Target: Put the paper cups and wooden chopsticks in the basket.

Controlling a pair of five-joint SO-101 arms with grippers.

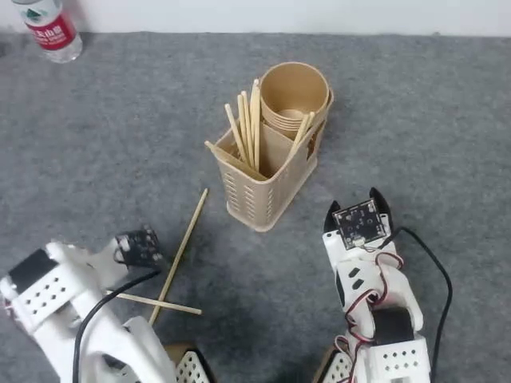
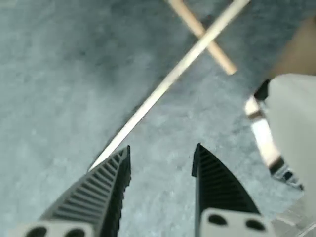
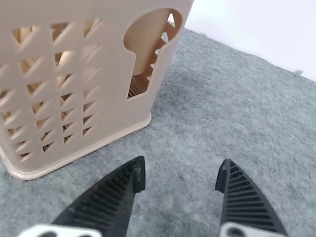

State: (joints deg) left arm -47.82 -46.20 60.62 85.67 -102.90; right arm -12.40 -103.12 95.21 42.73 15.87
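A: Where did the task's things lie?

B: We saw the basket (image 1: 251, 203) mid-table, with stacked paper cups (image 1: 294, 92) in 1 compartment and several upright chopsticks (image 1: 249, 132) in the next. 2 more lay crossed on the grey mat (image 1: 96, 144) beside the left arm: a long chopstick (image 1: 184, 247) and a short chopstick (image 1: 164, 304).

A: And the jaws?

B: The left gripper (image 2: 160, 158) hung low over the mat, jaws moderately apart and holding nothing, 1 finger (image 2: 106, 187) at the long chopstick's tip. The right gripper (image 3: 180, 173) was likewise parted and held nothing, near the basket's wall.

A: How could we do this step well?

B: We judged it best to straddle the long chopstick farther along its shaft, away from the crossing. Gripped at the tip, it could pivot or slip.

A: Anything in the way?

B: The short chopstick could be dragged along. The crowded compartment left little room. A bottle (image 1: 49, 28) stood well apart.
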